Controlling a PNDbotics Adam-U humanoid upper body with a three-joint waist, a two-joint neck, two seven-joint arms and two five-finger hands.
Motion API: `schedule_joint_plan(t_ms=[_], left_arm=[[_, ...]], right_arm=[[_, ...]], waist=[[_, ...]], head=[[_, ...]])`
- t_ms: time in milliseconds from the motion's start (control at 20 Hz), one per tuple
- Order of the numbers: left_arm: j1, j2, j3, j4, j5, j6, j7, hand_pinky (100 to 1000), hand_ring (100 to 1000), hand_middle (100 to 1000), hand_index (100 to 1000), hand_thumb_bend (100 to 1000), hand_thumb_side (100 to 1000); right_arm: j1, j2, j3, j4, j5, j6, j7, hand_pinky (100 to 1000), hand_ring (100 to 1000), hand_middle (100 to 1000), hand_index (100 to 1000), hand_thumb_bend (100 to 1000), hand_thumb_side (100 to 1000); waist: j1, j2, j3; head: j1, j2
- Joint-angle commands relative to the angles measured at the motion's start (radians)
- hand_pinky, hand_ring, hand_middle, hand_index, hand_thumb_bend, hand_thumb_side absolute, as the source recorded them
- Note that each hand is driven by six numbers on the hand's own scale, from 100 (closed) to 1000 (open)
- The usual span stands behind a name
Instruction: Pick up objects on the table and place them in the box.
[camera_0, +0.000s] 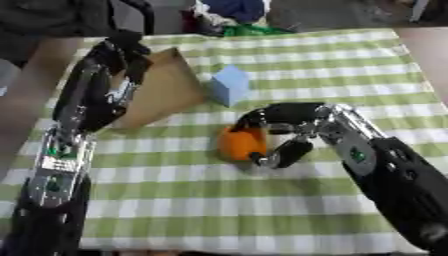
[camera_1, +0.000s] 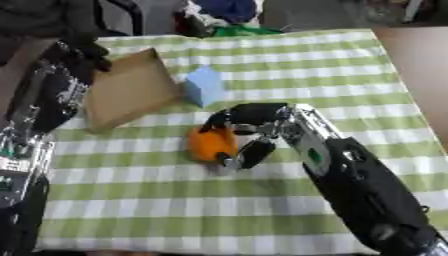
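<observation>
Fingers (camera_0: 262, 118) of the right hand (camera_0: 293, 131) curl round an orange object (camera_0: 238, 143) beside the brown box (camera_0: 166, 90).

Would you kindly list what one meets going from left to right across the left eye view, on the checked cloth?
Robot's left hand → brown cardboard box → light blue block → round orange object, with the robot's right hand curled round it from the right.
</observation>
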Motion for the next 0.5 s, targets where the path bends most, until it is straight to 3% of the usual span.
schedule_joint_plan(t_ms=[50,150,300,500], left_arm=[[-0.011,0.01,0.0,-0.011,0.004,-0.001,-0.003,648,633,642,840,232,577],[-0.012,0.01,-0.001,-0.012,0.005,-0.002,-0.003,648,633,642,840,231,577],[-0.014,0.01,-0.002,-0.014,0.006,-0.002,-0.004,648,634,642,840,231,575],[-0.022,0.009,-0.007,-0.022,0.01,-0.004,-0.005,649,634,643,839,231,570]], right_arm=[[-0.011,-0.003,-0.013,0.013,0.03,-0.084,0.005,838,776,789,708,100,244],[-0.015,-0.008,-0.02,0.005,0.031,-0.085,-0.067,822,746,726,573,100,141],[-0.027,-0.018,-0.027,-0.015,0.029,-0.074,-0.179,804,711,645,457,100,100],[-0.05,-0.035,-0.034,-0.043,0.022,-0.055,-0.281,794,694,594,444,100,100]], waist=[[0.0,-0.014,0.001],[0.001,-0.014,0.001],[0.001,-0.015,0.005],[0.001,-0.017,0.018]], head=[[0.0,0.005],[-0.001,0.005],[-0.004,0.005],[-0.011,0.005]])
